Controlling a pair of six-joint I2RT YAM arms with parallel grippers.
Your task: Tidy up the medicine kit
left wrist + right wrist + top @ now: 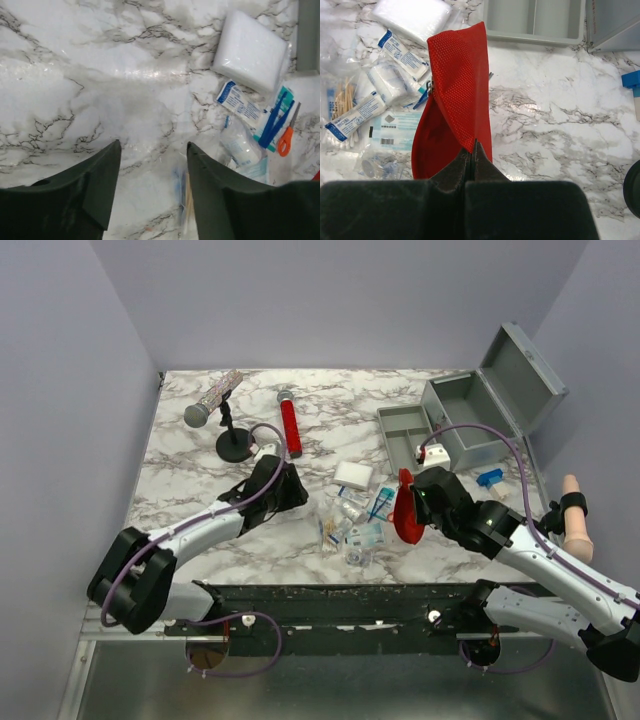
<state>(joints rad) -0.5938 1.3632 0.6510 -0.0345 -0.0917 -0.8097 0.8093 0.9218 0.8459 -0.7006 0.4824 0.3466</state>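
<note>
My right gripper (471, 150) is clamped shut on one red pouch (457, 100), holding it upright above the marble bench (555, 130). Ahead and to its right stands one grey medicine kit (480, 415), lid open. One divided tray (535, 20) lies just beside the kit. My left gripper (153, 147) hangs partly open, holding nothing. One white pad (251, 50) lies ahead to its right.

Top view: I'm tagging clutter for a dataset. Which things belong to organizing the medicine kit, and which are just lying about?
Job, likely:
- box, lid open
- tray
- pouch, pinched in the right claw
- gauze pad
- packets

Lying about, likely:
- microphone on its stand
- red tube
</note>
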